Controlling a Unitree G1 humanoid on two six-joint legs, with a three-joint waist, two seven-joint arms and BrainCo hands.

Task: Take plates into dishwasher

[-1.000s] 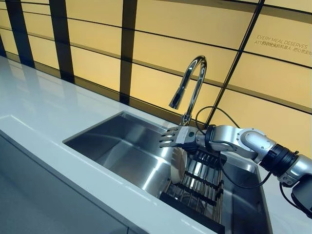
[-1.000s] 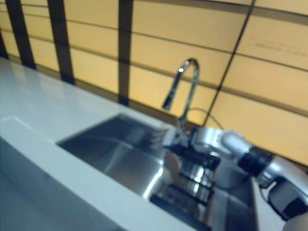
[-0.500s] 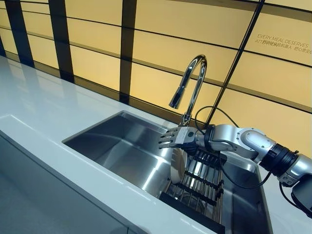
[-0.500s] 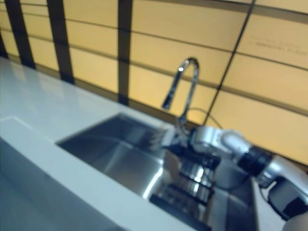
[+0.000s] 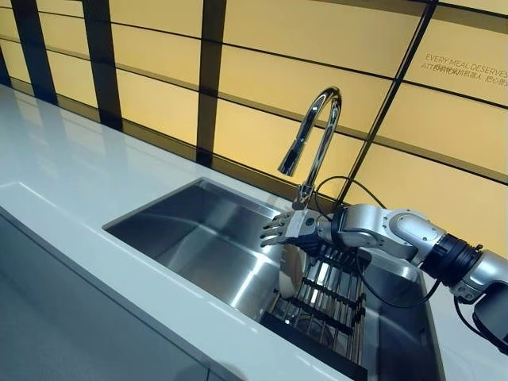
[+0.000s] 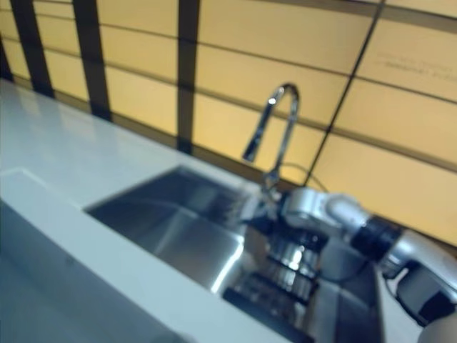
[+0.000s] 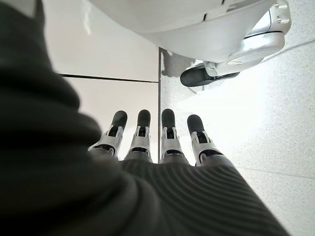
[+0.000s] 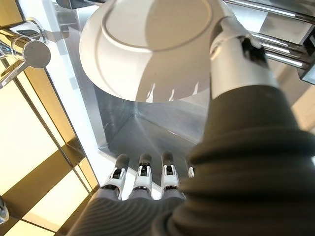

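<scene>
Right hand (image 5: 287, 228) open above one plate (image 8: 147, 49); one rack (image 5: 321, 305)

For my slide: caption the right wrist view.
Right hand, fingers straight, reaches beside a white plate over the sink.

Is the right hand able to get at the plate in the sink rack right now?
Probably yes: the right hand is open just above the plate standing in the rack, and nothing lies between them.
</scene>
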